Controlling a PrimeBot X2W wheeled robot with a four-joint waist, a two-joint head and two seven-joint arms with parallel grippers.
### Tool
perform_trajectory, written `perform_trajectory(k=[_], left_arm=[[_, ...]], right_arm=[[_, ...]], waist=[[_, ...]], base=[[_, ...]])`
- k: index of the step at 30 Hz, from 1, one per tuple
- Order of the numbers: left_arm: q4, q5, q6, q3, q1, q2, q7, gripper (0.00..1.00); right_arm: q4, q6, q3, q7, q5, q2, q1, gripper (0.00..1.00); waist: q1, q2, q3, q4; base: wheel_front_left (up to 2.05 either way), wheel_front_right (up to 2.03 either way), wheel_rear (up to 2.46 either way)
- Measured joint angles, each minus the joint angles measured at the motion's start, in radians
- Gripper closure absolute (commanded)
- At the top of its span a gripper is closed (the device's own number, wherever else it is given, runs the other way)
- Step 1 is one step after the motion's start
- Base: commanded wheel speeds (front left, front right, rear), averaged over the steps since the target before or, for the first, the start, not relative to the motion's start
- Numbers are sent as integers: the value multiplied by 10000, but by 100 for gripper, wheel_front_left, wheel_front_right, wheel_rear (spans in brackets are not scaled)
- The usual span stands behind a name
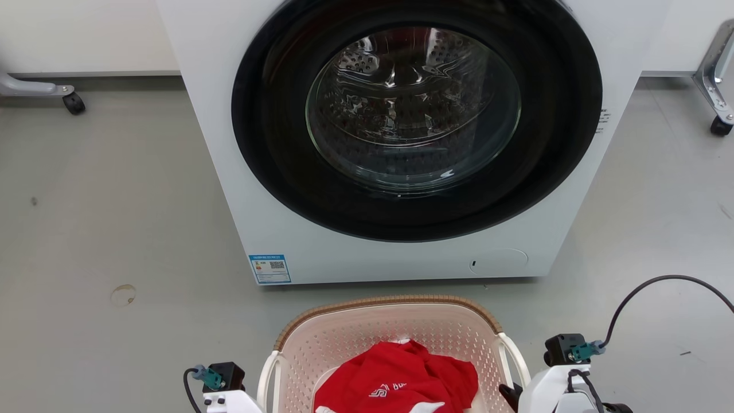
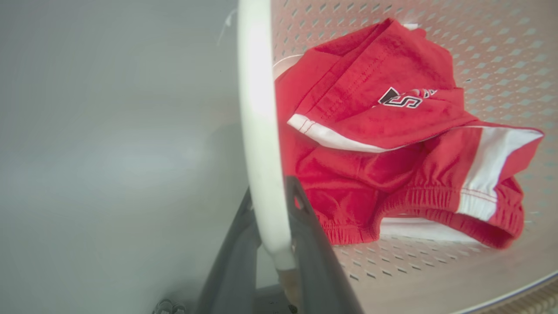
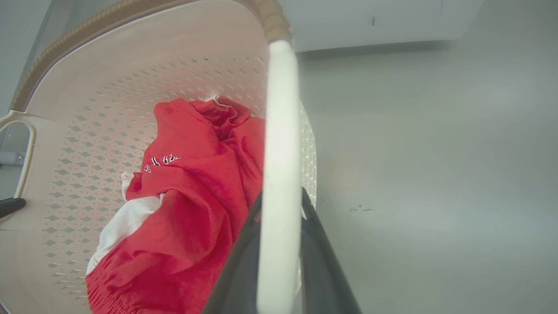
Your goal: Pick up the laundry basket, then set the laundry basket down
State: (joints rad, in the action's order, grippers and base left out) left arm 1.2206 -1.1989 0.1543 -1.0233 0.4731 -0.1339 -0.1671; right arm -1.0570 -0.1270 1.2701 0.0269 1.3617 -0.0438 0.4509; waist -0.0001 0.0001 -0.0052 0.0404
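The laundry basket, cream with perforated walls and a brown woven-look rim, sits at the bottom of the head view, just in front of the washing machine. A red and white garment lies inside it. In the left wrist view my left gripper is shut on the basket's white side handle, one dark finger on each side. In the right wrist view my right gripper clamps the other white handle the same way. I cannot tell whether the basket rests on the floor.
A white washing machine with its round glass door shut stands right behind the basket. Castor legs stand at the far left and far right. Grey floor spreads to both sides. A black cable arcs over my right wrist.
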Motion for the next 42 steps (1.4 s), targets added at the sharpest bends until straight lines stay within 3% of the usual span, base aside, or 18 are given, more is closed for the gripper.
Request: perform_trajectory(k=[42], left_arm=[[59, -176, 2, -213, 6, -2, -15, 100]], right_arm=[[-38, -2, 153, 0, 119, -2, 27, 100]], waist=[[0, 0, 118, -117]], base=[[0, 0, 0]])
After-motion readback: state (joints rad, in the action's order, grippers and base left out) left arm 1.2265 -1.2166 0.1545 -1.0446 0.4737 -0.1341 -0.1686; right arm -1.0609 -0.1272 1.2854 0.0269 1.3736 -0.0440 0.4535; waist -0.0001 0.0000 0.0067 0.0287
